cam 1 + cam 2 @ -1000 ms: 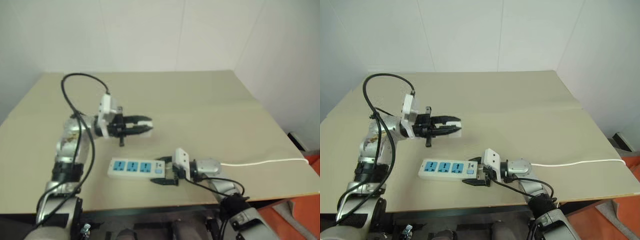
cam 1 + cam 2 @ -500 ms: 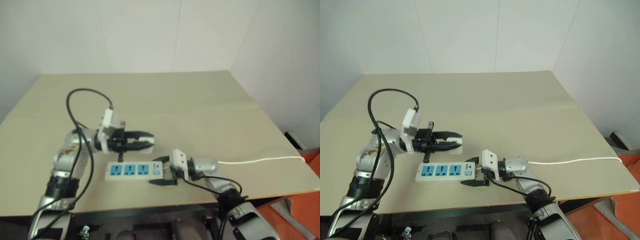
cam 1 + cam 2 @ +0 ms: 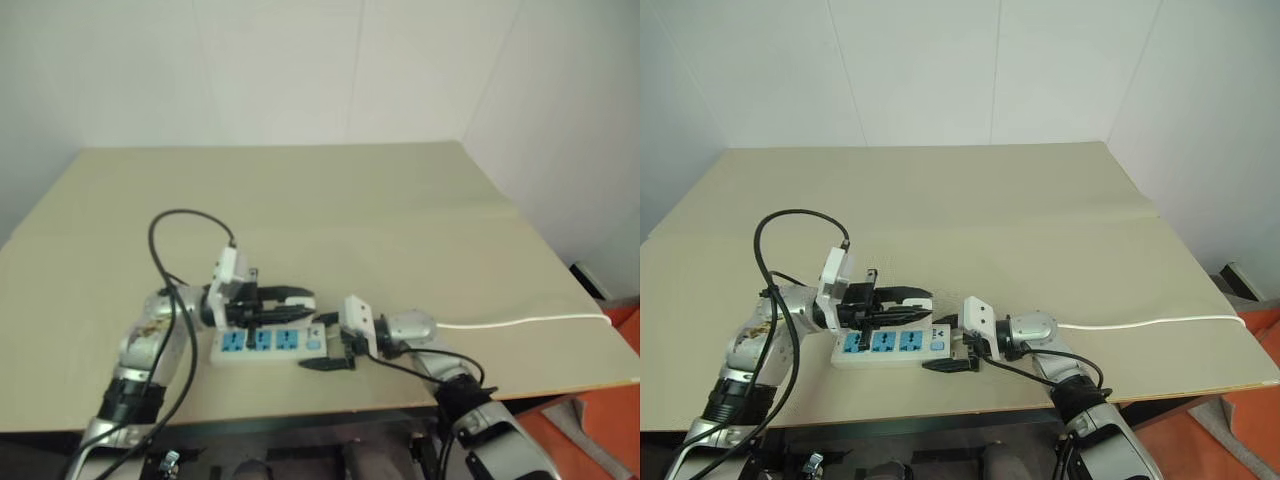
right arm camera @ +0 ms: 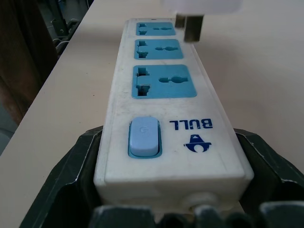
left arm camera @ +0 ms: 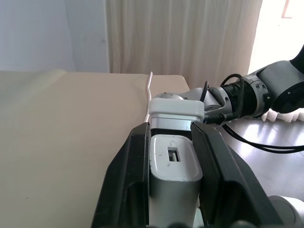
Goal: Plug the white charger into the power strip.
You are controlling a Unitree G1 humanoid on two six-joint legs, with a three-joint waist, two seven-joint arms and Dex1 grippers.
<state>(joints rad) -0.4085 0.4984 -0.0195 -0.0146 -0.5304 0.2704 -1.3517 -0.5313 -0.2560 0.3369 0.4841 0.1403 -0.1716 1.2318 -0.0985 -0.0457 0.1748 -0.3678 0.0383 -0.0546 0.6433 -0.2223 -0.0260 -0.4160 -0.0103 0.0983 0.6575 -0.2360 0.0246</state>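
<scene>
In the left eye view, the left gripper (image 3: 296,297) is reaching toward three o'clock over the power strip (image 3: 268,342), its two black fingers clenched on the white charger (image 3: 303,297). The strip is lying flat on the beige table (image 3: 400,220) near the six o'clock edge, with its thin white cord (image 3: 520,322) running off toward three o'clock. The right gripper (image 3: 328,342) is coming in from three o'clock and is grasping the strip's switch end between its fingers.

In the right eye view, the same layout is showing: the charger is hanging well above the strip, not touching it. A black cable (image 3: 790,235) is looping up from the left arm.

In the left wrist view, the charger (image 5: 174,167) is sitting squeezed between the two black fingers (image 5: 130,185), its slotted face turned toward the camera. Beyond it, at twelve o'clock, the right gripper's white block (image 5: 176,110) is showing.

In the right wrist view, the power strip (image 4: 164,118) is running away from the camera, its light blue switch (image 4: 143,137) nearest and three blue sockets behind. The gripper's fingers (image 4: 66,185) are pressing against both long sides of the switch end. At twelve o'clock, the charger's metal prongs (image 4: 188,26) are hovering well above the strip, at its right edge beside the far socket, not inserted.
</scene>
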